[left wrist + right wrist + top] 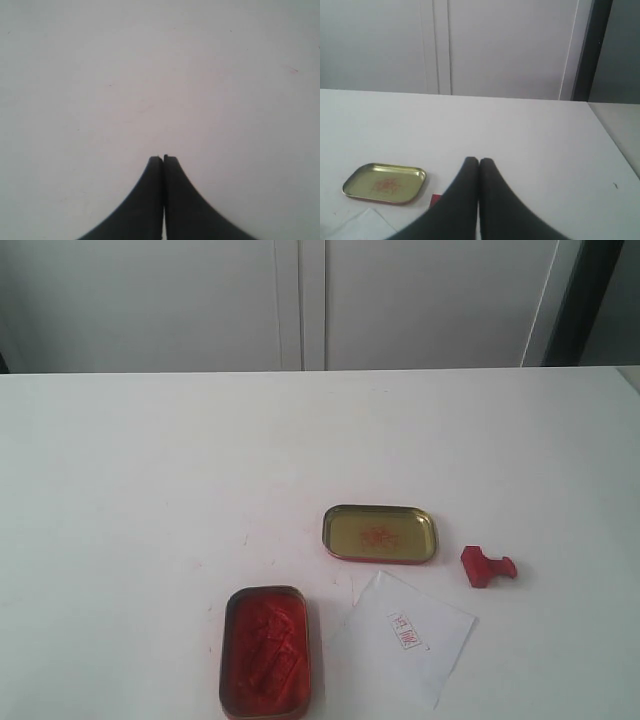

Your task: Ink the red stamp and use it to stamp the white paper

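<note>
White tabletop [150, 470] before grey cabinet doors [300, 300]. Exterior view: small bright red plastic stamp [486, 567] lying on its side, just right of thin white paper sheet [370, 630] bearing red print [404, 630]; open gold metal lid [380, 534] farther back, rectangular tin of red ink [265, 652] left. Left wrist view: left pincer [163, 159] closed, empty, over tabletop. Right wrist view: right pincer [479, 161] closed, empty, near lid.

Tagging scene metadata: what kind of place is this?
Probably an office or lab test bench: a plain white table, pale cabinet doors behind it, and only stamping props laid out: red ink tin, red stamp, white paper.
</note>
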`<control>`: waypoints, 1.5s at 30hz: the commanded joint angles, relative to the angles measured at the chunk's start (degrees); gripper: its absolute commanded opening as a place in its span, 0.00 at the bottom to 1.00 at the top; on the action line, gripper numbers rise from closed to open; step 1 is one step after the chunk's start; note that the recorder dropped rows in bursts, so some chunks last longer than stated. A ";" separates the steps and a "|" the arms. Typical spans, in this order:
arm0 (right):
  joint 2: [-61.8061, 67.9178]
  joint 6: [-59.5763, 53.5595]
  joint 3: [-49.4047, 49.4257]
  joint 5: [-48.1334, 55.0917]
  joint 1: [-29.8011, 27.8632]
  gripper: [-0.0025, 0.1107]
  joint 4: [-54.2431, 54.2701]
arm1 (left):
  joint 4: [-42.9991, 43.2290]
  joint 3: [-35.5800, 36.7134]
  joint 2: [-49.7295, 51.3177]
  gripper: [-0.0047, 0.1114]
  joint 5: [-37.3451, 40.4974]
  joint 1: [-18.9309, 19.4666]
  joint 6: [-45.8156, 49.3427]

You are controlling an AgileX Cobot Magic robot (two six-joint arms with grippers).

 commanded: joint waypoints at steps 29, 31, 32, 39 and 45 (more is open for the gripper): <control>-0.28 0.19 14.99 -8.01 0.29 0.02 -4.77 | 0.01 0.56 -0.20 0.04 0.93 0.04 -0.21; -0.28 0.19 14.99 -8.01 0.29 0.02 -4.77 | 0.01 0.56 -0.20 0.04 0.93 0.04 -0.21; -0.28 0.19 14.99 -8.01 0.29 0.02 -4.77 | 0.01 0.56 -0.20 0.04 0.93 0.04 -0.21; -0.28 0.19 14.99 -8.01 0.29 0.02 -4.77 | 0.01 0.56 -0.20 0.04 0.93 0.04 -0.21; -0.28 0.19 14.99 -8.01 0.29 0.02 -4.77 | 0.01 0.56 -0.20 0.04 0.93 0.04 -0.21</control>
